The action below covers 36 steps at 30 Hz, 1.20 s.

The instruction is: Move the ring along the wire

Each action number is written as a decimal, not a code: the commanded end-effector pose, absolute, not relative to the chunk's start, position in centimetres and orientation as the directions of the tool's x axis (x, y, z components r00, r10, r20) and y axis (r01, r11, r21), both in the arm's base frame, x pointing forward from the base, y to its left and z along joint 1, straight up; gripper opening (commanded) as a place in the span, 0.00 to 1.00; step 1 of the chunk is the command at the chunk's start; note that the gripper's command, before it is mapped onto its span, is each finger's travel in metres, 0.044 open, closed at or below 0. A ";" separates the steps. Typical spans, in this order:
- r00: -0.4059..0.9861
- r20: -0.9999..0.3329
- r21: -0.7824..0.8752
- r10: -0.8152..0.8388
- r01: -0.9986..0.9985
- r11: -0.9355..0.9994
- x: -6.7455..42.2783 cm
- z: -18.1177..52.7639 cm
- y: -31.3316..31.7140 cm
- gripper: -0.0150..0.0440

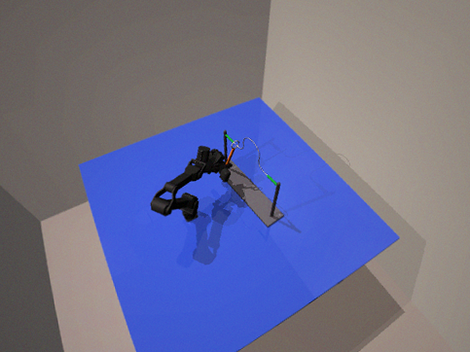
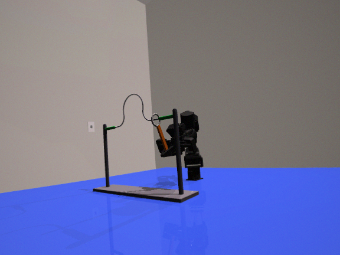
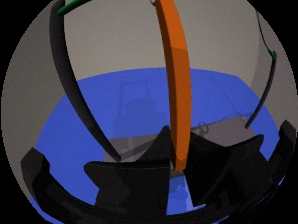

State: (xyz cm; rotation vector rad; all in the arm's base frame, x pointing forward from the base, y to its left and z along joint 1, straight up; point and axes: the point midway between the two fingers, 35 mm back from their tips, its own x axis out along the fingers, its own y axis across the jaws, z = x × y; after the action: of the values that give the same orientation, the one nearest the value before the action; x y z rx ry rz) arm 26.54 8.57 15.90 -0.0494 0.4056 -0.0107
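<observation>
A blue table top (image 2: 265,206) carries a grey base plate (image 2: 147,192) and seemingly the arm's base (image 2: 194,174).

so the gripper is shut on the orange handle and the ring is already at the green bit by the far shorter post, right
Not quite. The gripper is shut on the orange handle, but the ring sits at the end of the green part next to the taller post nearest the arm, where the grey wire begins. The exterior view shows this.
</observation>
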 end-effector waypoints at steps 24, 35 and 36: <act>0.920 -0.392 -0.038 -0.021 0.006 0.999 26.3 16.1 11.5 0.00; 0.920 -0.392 -0.038 -0.021 0.006 0.999 26.3 15.6 12.1 0.00; 0.920 -0.392 -0.038 -0.021 0.006 0.999 26.3 15.4 12.1 0.00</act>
State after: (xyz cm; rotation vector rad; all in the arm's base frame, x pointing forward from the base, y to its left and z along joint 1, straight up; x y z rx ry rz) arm 26.23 11.99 15.85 -0.0383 0.4032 -0.0077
